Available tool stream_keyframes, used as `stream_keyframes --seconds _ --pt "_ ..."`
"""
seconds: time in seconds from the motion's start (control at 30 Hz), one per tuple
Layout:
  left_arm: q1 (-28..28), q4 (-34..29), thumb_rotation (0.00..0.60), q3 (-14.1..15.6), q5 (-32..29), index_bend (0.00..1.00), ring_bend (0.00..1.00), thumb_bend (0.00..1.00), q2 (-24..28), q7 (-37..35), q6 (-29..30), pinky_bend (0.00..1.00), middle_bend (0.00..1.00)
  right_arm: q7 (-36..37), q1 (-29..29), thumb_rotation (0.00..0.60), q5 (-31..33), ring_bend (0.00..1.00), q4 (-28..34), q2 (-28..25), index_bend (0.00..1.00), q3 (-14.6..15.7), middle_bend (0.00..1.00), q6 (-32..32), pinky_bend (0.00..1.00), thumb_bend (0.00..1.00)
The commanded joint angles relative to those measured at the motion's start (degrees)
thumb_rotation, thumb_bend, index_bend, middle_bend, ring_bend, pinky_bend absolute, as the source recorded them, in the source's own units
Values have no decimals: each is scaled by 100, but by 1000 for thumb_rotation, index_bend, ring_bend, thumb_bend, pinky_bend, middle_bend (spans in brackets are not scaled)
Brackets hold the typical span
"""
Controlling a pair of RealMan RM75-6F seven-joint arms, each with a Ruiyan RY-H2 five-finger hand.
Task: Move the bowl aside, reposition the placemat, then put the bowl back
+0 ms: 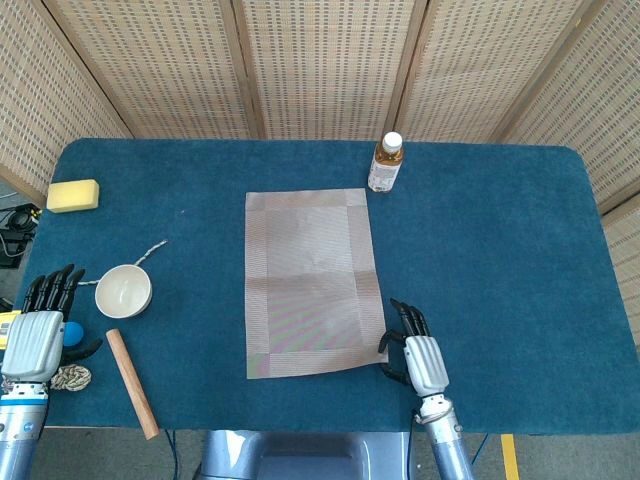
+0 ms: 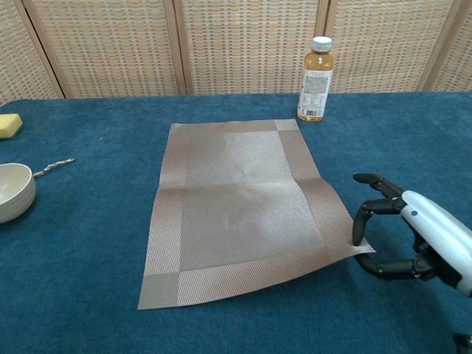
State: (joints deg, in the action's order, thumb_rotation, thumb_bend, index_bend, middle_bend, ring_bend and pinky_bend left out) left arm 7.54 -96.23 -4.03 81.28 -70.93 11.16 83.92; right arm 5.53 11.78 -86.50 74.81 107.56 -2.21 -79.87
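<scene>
In the head view, the placemat is seen mid-surface, its near right corner pinched by the right hand. The bowl is set far left, beside the empty, spread left hand.

In the chest view, that corner is seemingly lifted slightly.

The chest view crops the bowl at its left edge; the sponge too; the left hand falls outside it.

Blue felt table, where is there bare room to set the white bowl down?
The woven grey placemat is bare. The blue table is open right of the amber bottle, beyond the right hand. The left edge is crowded: white bowl, wooden stick, yellow sponge, left hand.
</scene>
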Motion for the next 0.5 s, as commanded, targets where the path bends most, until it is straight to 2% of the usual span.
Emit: stream_keyframes --seconds 0.03,0.23,0.5 --pt "2 10 600 -2 9 0 0 65 3 -12 1 0 0 191 -134 600 84 0 294 -463 740 108 132 21 0 538" --pt "3 -5 600 16 36 0 0 65 -19 48 2 0 0 412 -287 600 261 0 431 -1092 741 169 132 93 0 534" --pt "17 1 600 38 48 0 0 65 -70 163 -24 0 0 582 -190 600 646 0 68 -1369 743 -217 132 338 0 520"
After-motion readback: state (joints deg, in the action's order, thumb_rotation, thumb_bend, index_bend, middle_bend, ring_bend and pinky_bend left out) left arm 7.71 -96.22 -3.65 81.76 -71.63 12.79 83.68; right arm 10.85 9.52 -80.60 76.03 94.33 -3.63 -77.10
